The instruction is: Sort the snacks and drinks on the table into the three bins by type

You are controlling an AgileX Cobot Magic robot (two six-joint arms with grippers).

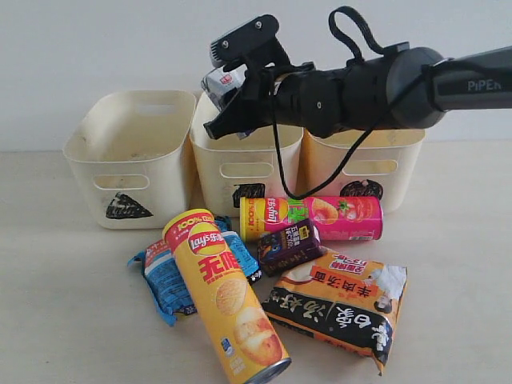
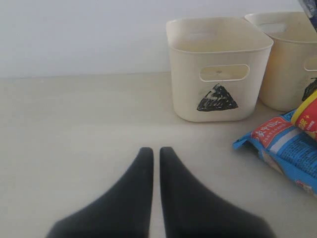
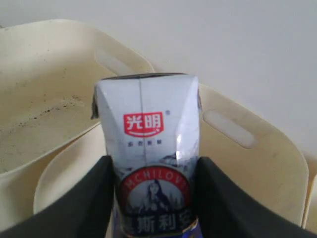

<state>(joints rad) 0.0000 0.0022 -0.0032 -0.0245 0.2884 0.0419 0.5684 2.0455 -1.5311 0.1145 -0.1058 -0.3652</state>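
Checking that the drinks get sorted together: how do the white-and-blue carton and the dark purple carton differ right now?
Colour: the white-and-blue carton is pale with a red logo; the dark purple carton is dark.
Grip: the right gripper holds the white-and-blue carton; nothing holds the dark purple carton.
Place: the white one hangs over the bins; the purple one lies on the table.
Both are small boxes.

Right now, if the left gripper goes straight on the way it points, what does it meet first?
Probably nothing near: ahead of the left gripper lies only bare table, as far as the wall. The triangle bin stands off to one side of that line, though depth is unclear.
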